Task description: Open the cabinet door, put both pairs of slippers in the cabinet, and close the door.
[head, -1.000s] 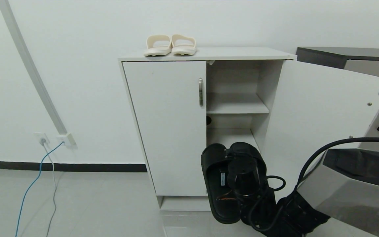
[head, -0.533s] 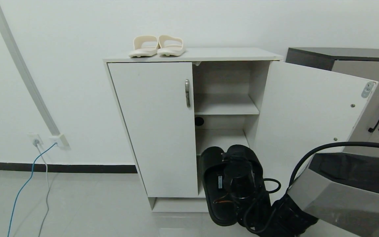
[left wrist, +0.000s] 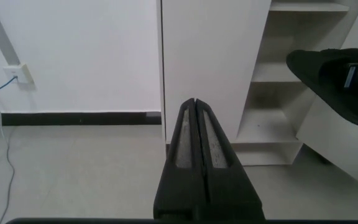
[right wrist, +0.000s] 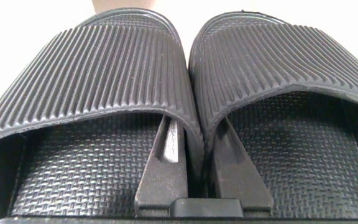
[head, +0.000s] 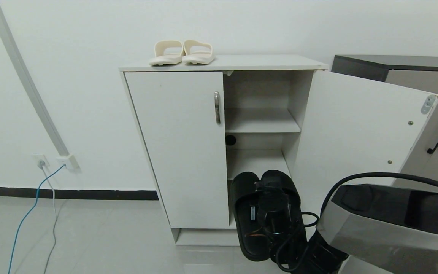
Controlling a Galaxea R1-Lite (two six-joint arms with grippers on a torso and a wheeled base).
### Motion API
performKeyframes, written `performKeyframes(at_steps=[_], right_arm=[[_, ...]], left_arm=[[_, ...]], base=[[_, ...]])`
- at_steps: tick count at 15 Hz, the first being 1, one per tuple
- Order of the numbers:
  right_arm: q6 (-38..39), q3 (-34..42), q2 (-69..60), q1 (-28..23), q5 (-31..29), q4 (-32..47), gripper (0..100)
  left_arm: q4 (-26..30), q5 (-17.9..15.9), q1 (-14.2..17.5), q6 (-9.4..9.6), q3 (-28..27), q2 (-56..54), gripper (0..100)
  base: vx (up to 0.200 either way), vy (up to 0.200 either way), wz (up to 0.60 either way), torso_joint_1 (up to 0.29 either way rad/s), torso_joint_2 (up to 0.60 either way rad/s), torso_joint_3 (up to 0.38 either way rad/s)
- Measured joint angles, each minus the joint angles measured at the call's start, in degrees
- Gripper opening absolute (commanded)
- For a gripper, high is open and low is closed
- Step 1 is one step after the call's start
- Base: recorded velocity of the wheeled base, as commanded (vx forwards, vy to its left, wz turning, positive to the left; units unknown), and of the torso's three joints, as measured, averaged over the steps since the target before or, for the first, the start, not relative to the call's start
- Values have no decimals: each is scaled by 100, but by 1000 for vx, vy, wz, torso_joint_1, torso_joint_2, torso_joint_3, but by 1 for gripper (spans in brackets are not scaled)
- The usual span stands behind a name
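Right gripper [right wrist: 194, 140], pinching the black slippers [head: 246, 215] together, has edged toward the open cabinet [head: 272, 61]; left gripper [left wrist: 194, 106] stays pressed together.

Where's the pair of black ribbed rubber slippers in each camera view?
Head view: pair of black ribbed rubber slippers in front of the white cabinet's open lower compartment.
Left wrist view: slippers beside the cabinet's open shelves.
Right wrist view: close up, straps straddling the right gripper.
Shared landmark: the shelves.

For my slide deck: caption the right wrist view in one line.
Right gripper clamps the black slippers by their adjoining sides, one finger under each ribbed strap.
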Motion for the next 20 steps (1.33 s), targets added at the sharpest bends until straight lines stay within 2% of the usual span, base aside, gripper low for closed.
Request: performKeyframes(at_steps=[13, 20], right_arm=[[-55, -354, 499, -78, 20, -315, 0], [-95, -636, 780, -188, 18, -301, 0]], left_arm=[[0, -22, 5, 24, 0, 2, 0], [0, -22, 0, 20, 0, 2, 0]], base=[[0, 0, 0, 0, 0, 0], [0, 0, 0, 2, 3, -170]])
